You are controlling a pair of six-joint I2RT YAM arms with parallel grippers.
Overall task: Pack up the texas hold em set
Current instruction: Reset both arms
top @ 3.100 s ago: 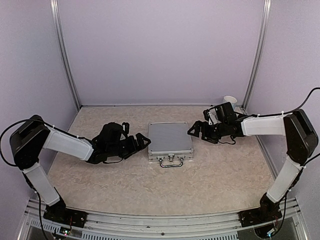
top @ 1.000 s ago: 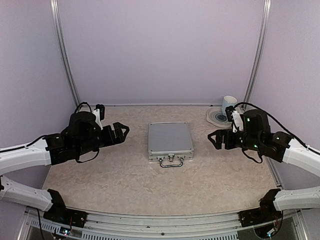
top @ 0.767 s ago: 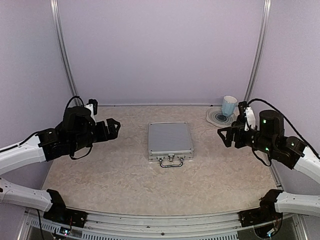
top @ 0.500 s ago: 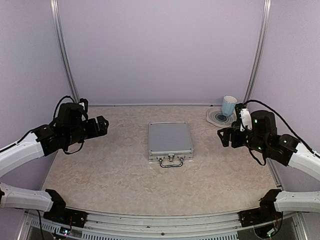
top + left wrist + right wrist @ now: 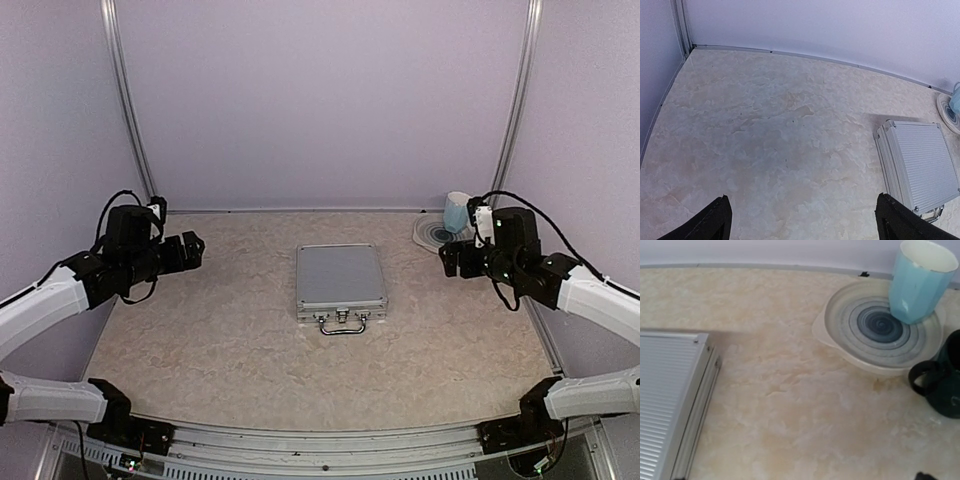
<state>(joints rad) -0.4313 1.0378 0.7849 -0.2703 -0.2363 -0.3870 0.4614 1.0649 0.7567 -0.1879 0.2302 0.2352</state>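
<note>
The aluminium briefcase point(image 5: 340, 280) lies flat and shut in the middle of the table point(image 5: 250, 350), so whatever is inside is hidden. Its carry handle point(image 5: 342, 323) faces the near edge; the latches beside it are too small to make out. The left wrist camera catches the case at the right of its view, with the handle in view near the lower corner. The right wrist camera shows only one ribbed corner of it, cropped by the left and bottom edges.

In the back right corner a light-blue mug point(image 5: 920, 280) stands upright on the rim of a round swirled dish point(image 5: 875, 330). A dark mug point(image 5: 942, 385) just beside the dish is cut by the right edge of the frame. From overhead, the right wrist covers part of that corner.

The left arm point(image 5: 40, 300) reaches in from the left edge, and its wrist is raised near the left wall. The left gripper point(image 5: 190, 250) points toward the case but is well apart from it. Its fingers point(image 5: 715, 222) show only as two dark tips in the bottom corners of its own view — spread wide with nothing between them.

The right arm point(image 5: 600, 295) mirrors this from the right, and the right gripper point(image 5: 450, 260) points left, near the dish. Its own camera shows barely a dark sliver of finger at the bottom edge — the jaws stand wide and hold nothing.
</note>
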